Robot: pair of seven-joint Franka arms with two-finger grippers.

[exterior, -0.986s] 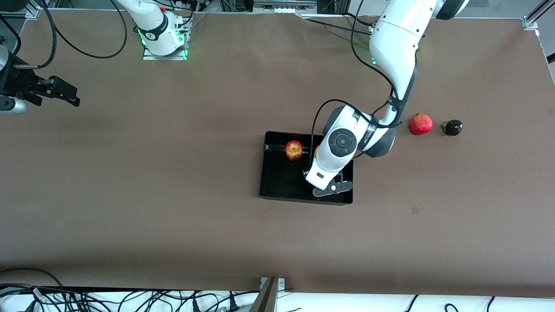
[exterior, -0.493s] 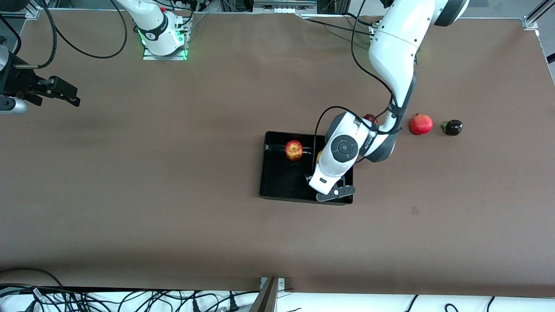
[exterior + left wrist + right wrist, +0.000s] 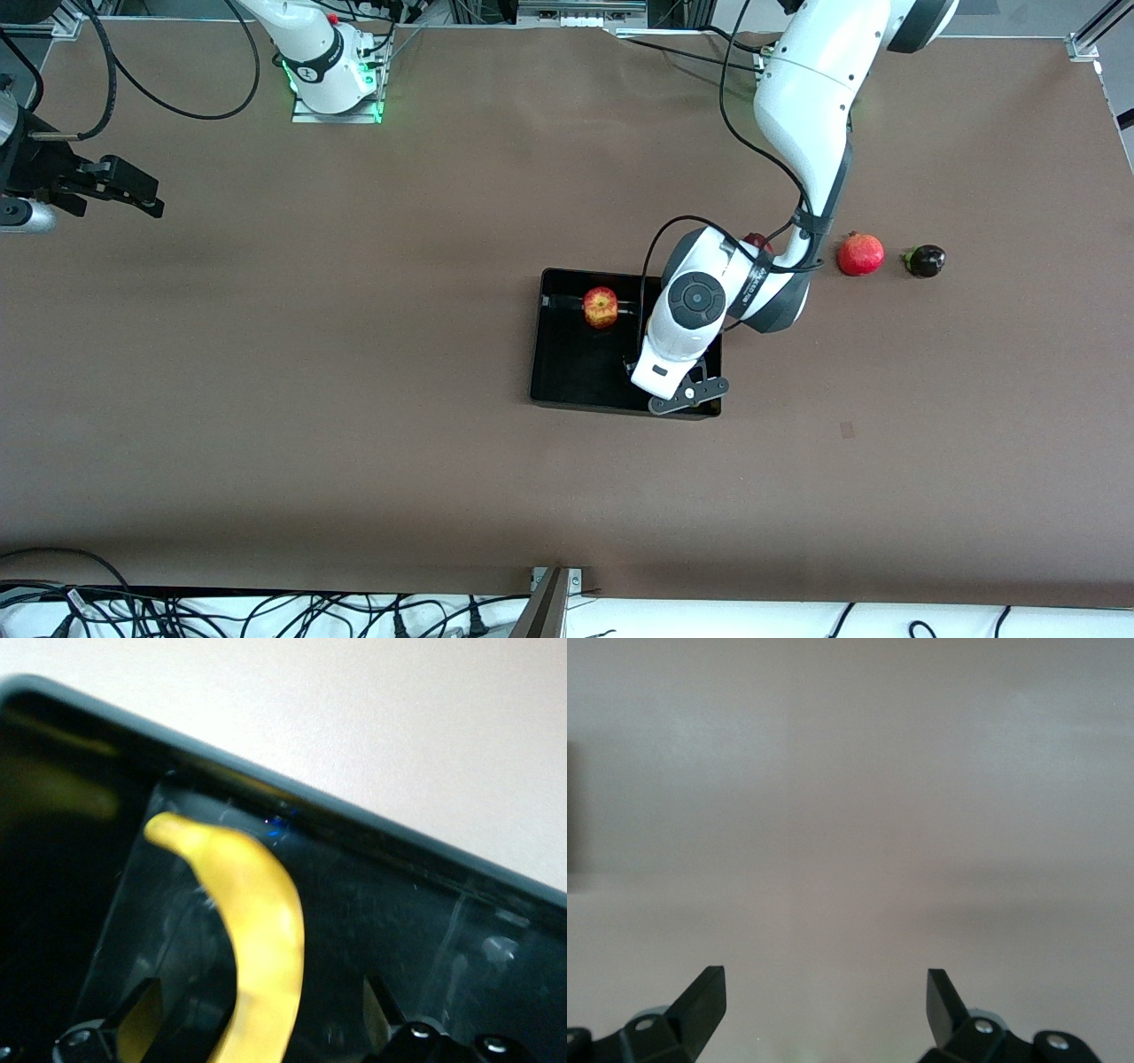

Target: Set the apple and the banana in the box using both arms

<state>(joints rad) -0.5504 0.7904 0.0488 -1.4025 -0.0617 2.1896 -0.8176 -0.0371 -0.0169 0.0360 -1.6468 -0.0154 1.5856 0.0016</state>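
The black box (image 3: 567, 365) stands mid-table with the apple (image 3: 601, 307) inside, near the wall toward the robots. My left arm reaches down into the box and hides the banana in the front view. In the left wrist view the yellow banana (image 3: 252, 912) lies inside the box (image 3: 372, 819), between the fingers of my left gripper (image 3: 260, 1008). That gripper is open, with a gap on each side of the fruit. My right gripper (image 3: 133, 190) waits open over bare table at the right arm's end; the right wrist view shows nothing between its fingers (image 3: 704, 992).
A red pomegranate (image 3: 861, 253) and a small dark fruit (image 3: 925, 260) lie beside the box toward the left arm's end. Another red fruit (image 3: 756, 239) peeks out from under the left arm. Cables run along the edge nearest the camera.
My left gripper has gone from shut on the banana to open, letting it go inside the box. Its wrist shifted slightly over the box. The right arm has not moved.
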